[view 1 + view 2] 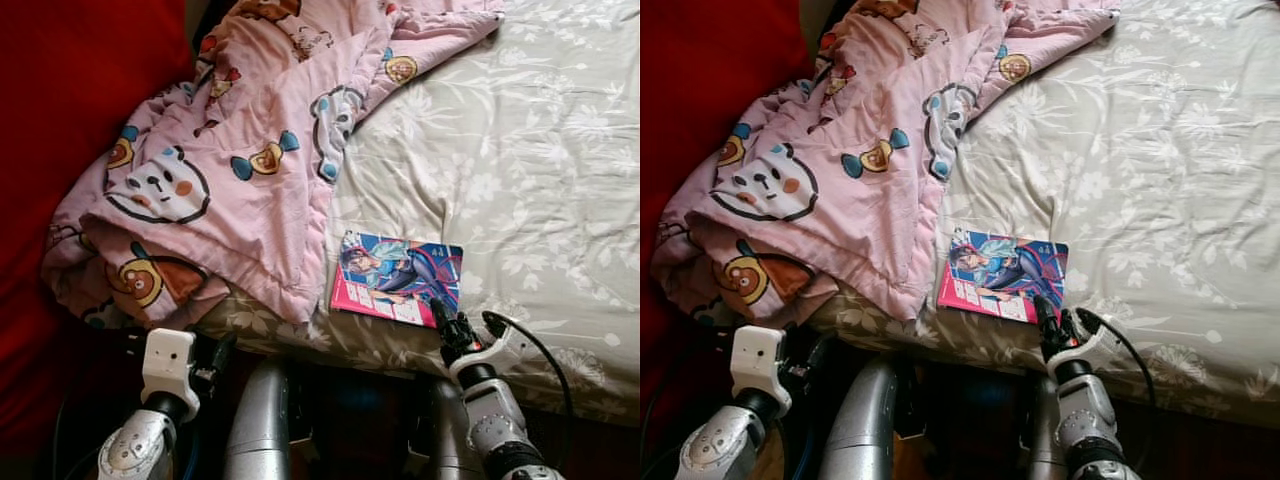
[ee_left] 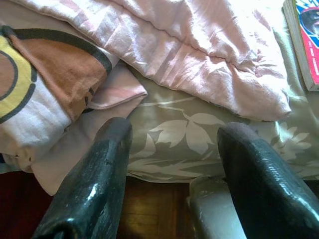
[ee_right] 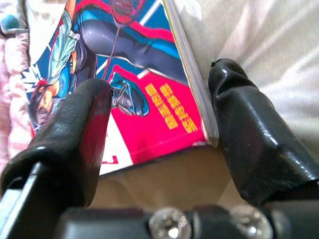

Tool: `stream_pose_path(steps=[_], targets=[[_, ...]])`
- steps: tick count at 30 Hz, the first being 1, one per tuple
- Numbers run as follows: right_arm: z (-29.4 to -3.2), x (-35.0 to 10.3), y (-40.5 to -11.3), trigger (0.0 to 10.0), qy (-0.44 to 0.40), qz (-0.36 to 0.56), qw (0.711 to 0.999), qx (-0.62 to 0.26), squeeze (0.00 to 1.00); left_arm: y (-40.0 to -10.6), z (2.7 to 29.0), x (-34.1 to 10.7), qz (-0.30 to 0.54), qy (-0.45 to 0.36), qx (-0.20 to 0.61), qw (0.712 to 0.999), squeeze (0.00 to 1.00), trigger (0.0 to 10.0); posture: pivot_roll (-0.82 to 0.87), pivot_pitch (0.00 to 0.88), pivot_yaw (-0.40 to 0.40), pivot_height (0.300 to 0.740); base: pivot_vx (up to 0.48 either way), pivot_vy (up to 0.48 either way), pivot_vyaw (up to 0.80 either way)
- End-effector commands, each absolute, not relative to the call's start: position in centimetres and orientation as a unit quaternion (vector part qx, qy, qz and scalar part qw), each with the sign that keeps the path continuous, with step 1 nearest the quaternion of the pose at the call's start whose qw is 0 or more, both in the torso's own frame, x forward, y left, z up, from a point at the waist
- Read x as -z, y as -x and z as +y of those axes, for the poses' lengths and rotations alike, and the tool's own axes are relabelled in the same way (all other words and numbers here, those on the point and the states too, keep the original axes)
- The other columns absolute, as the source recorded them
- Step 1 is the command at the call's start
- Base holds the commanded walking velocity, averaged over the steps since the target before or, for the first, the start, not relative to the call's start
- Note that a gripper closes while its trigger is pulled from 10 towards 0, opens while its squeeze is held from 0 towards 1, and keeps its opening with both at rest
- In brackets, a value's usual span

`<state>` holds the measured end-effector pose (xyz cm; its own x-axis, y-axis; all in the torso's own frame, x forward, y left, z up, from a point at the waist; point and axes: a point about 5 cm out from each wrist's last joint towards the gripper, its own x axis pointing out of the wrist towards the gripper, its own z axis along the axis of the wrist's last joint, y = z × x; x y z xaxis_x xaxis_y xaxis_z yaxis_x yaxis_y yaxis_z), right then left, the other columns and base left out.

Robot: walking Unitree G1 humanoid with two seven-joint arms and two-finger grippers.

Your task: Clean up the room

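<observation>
The thin, glossy comic book with a blue and magenta cover showing an illustrated figure (image 1: 398, 278) lies flat on the bed covered in a pale grey-green sheet printed with white leaves (image 1: 540, 170), close to the bed's near edge and just beside the hem of the crumpled pink quilt printed with cartoon bears and sweets (image 1: 230, 170), which is heaped over the left part of the bed.

The step in hand looks like taking up that book. The right pincer (image 1: 446, 322) sits at the book's near right corner with its two black fingers apart. In the right wrist view, one finger (image 3: 75, 134) hangs over the cover, and the other (image 3: 249, 134) lies on the sheet right against the book's edge, so the corner sits between them. Whether either pad actually presses on the book I cannot tell.

To do it well, the pincer should push further over the corner before closing, so that it bites on more than the very edge; a slick, flat cover on a soft mattress will likely slide or sink away. The outer finger needs to get under the edge without catching a fold of the sheet. A slow lift, kept level, should stop the pages from fanning.

The left pincer (image 2: 174, 169), fingers apart and holding nothing, hovers low at the bed's edge below the quilt's hem.
</observation>
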<state>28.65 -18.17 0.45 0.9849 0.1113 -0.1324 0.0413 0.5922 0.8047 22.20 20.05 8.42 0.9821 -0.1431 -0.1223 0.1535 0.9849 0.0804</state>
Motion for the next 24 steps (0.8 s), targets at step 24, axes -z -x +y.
stream_pose_path(steps=[24], targets=[[-14.6,2.2,-25.9,10.0,-0.605,0.150,0.779,-0.067,0.00,-19.7,20.6,-8.6,0.097,-0.060,0.071,0.991,0.00,10.0,0.32,0.462,0.154,0.605,0.000,0.000,0.00]])
